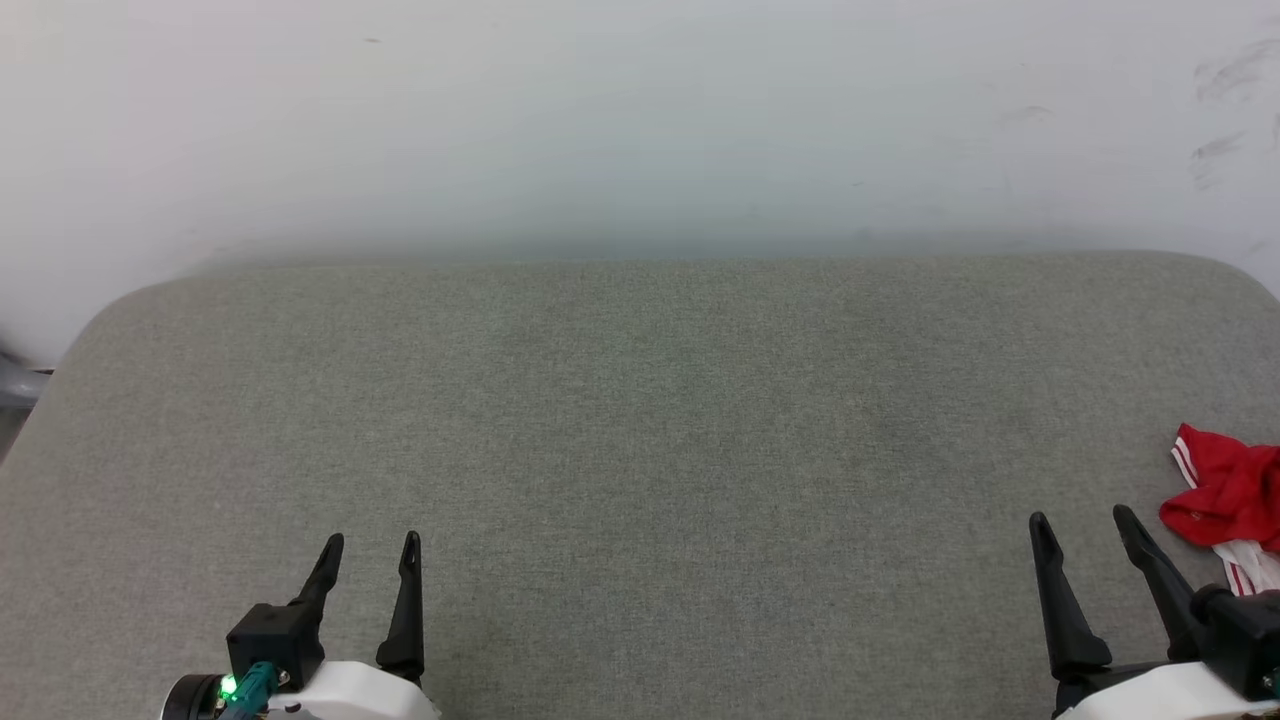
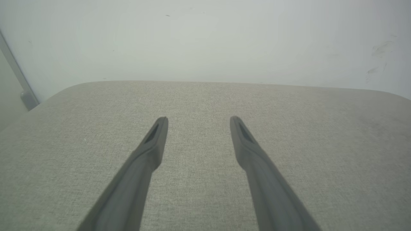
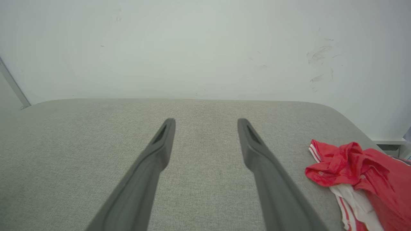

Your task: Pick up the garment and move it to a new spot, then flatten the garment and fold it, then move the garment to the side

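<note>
Garment: one, crumpled in a loose heap at the right edge of the bench, partly cut off by the head view's border. Thin, faintly shiny red cloth bunched into soft folds; a white part underneath with narrow red stripes; red-and-white striped trim along one edge. Just beside the right tool, on its right.

Bench: one, flat, covered in coarse woven grey-green fabric, with rounded far corners, set against a smooth pale wall marked by a few dark scuffs at the right.

Tools: two. Left tool at the near left, well apart from the red cloth, spread wide with nothing between. Right tool likewise spread wide, pinching nothing. Two fingers on each, four in all: long, matte, dark, tapering to narrow tips, with a slot-like hollow on the inner face near each tip.
</note>
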Robot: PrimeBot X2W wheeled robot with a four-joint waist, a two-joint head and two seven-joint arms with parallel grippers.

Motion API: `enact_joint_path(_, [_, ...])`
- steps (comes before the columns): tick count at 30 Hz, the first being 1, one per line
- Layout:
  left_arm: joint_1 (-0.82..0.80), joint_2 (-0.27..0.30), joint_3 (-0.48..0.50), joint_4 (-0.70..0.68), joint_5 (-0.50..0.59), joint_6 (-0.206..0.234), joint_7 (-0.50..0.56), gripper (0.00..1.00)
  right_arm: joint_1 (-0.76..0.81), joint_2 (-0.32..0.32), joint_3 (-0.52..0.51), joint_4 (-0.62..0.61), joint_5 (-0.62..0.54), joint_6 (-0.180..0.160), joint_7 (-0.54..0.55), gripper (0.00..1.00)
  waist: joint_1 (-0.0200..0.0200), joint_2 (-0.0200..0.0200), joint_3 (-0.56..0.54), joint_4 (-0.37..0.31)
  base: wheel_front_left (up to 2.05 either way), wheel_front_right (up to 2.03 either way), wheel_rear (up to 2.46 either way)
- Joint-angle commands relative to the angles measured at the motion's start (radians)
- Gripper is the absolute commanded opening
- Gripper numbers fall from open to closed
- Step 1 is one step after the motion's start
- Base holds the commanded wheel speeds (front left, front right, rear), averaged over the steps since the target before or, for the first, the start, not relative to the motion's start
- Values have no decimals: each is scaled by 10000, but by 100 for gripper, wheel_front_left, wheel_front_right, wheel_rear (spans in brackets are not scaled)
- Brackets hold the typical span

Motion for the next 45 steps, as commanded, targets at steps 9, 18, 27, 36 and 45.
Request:
enact_joint_path(9, [57, -91, 93, 107, 121, -154, -67, 100, 21, 33, -22, -82, 69, -8, 67, 100, 0, 0, 35, 11, 0, 0, 0])
enact_joint_path(18, [-85, -173, 314, 382, -644, -228, 313, 0, -60, -18, 66, 340, 918, 0, 21, 0, 1, 0, 55, 24, 0, 0, 0])
enact_joint_path(27, [-189, -268, 477, 288, -2304, -344, 713, 0, -463, -137, 136, 901, 2791, -1, 30, 0, 1, 0, 71, 23, 0, 0, 0])
enact_joint_path(36, [-300, -357, 642, 222, -3791, -450, 1080, 0, -786, -207, 190, 1369, 4441, -1, 35, 0, 1, 0, 87, 22, 0, 0, 0])
enact_joint_path(45, [-421, -433, 802, 185, -5125, -543, 1427, 0, -1071, -256, 219, 1784, 5902, -2, 57, 0, 1, 0, 103, 21, 0, 0, 0])
